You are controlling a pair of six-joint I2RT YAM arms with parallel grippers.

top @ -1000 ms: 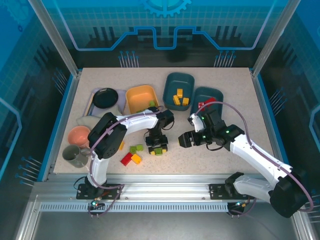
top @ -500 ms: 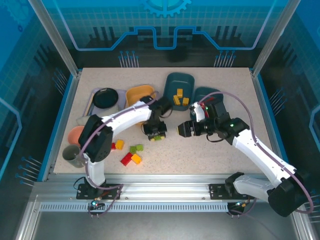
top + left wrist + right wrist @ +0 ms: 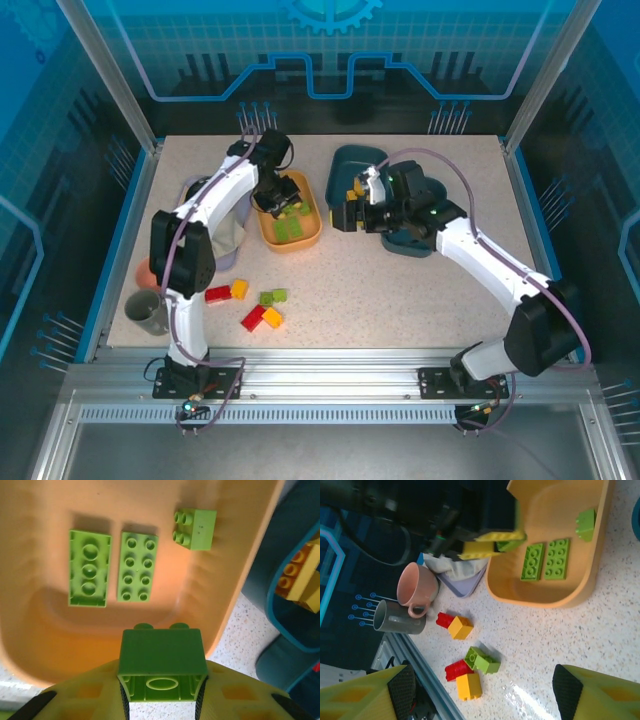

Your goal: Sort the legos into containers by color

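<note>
The speckled table carries three bins, and each has taken a colour. The yellow-orange rounded plastic bin is collecting greens: three green plastic bricks lie on its floor, just beside one another. The far dark teal plastic bin holds yellow-orange bricks. The near dark teal plastic bin sits mostly under my right arm, so I cannot tell what is in it.

I judge the sort to be somewhat past halfway. A loose scatter is left on the table towards my bases: two red bricks, two yellow-orange loose bricks and a touching pair of green loose bricks.

My left gripper is over the yellow-orange bin, clamped on a green held brick. The brick is squeezed between both fingers with its studs pointing away from my wrist. It hangs at about rim height, above the bin's floor and apart from the three lying there, and is not yet let go.

My right gripper hovers between the yellow-orange bin and the teal bins. Its fingers are spread wide with nothing between them, and the loose bricks are well apart from it, nearer the table's front edge.
</note>
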